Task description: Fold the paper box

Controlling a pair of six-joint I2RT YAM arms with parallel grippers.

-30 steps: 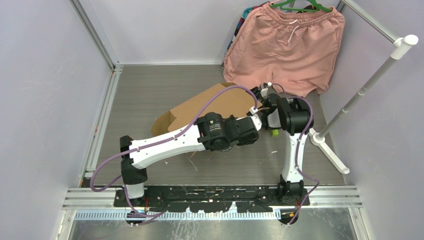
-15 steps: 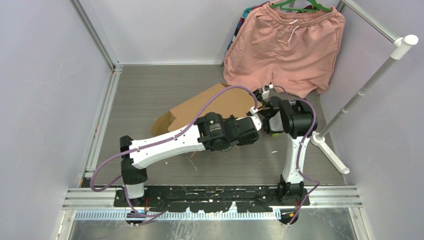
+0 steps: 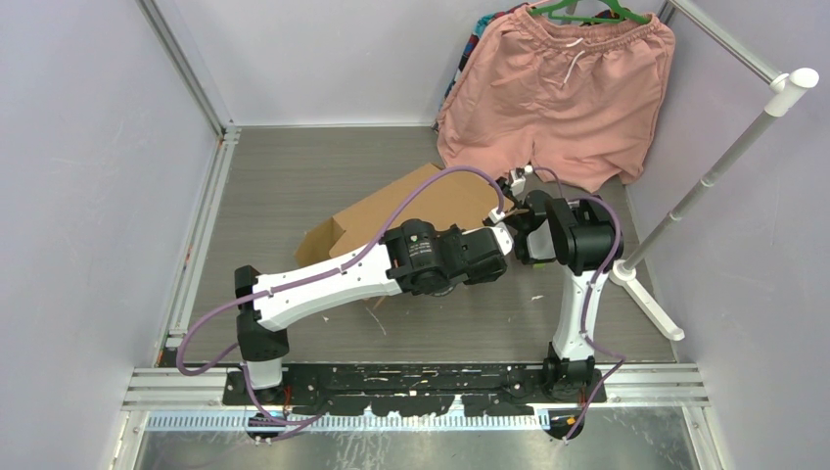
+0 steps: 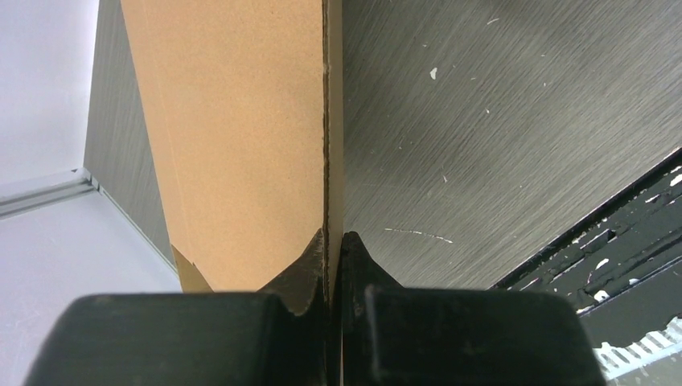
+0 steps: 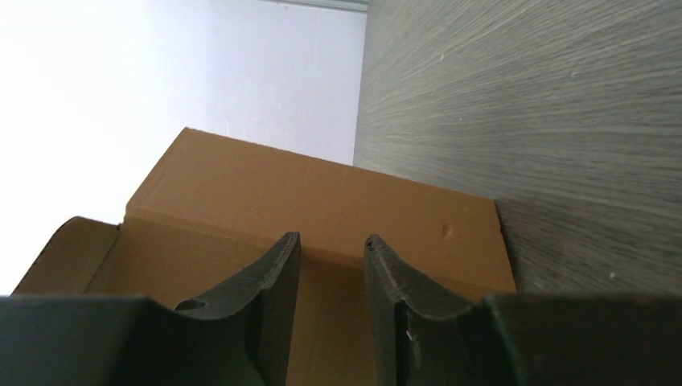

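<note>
My left fingers (image 4: 306, 269) pinch one upright wall edge of the box (image 3: 391, 211), mid-table (image 3: 284, 166). I judge it half done: walls partly up, flaps untucked. My right fingers (image 5: 273, 273) stand narrowly apart at its right end, gripping nothing.

paper box (image 3: 445, 201) near hanging pink shorts (image 3: 558, 98)

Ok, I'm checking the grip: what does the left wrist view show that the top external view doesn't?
Only the left wrist view: the left gripper pinched shut on a thin edge of the paper box. Only the top external view: the right arm, the pink shorts and the white stand. Both: brown cardboard on the grey table.
</note>
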